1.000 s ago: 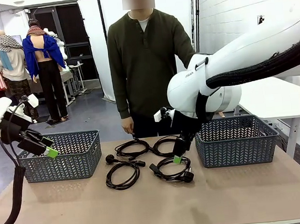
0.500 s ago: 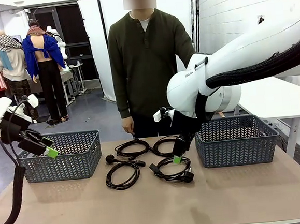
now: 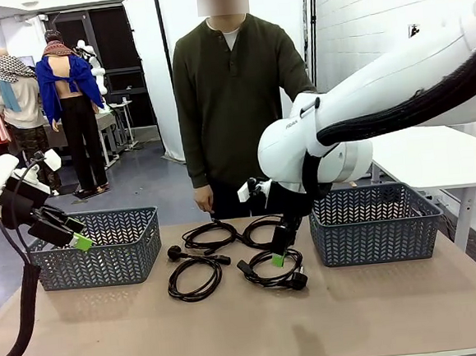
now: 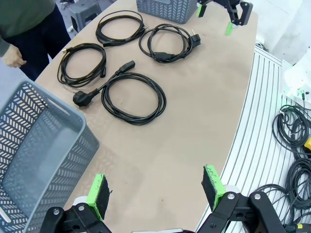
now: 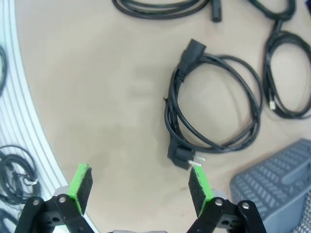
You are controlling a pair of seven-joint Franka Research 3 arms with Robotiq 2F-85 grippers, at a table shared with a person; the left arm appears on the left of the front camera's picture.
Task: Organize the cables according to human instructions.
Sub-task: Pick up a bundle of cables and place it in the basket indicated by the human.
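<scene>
Right pincer [image 3: 278, 257], wide and empty, hangs above a coiled black plugged cable [image 3: 292, 282] on the beige tabletop [image 3: 355, 309], grey lattice plastic basket [image 3: 374, 227] just beside; left pincer [image 3: 78, 237] also wide.

A robotics lab: white robot arm [image 3: 395, 75] over a worktable [image 3: 250, 325]

One marking is present: small dark lettering on the white joint housing of the right arm [image 3: 297, 140], above the table [image 3: 372, 316]. It is too small to read.
</scene>
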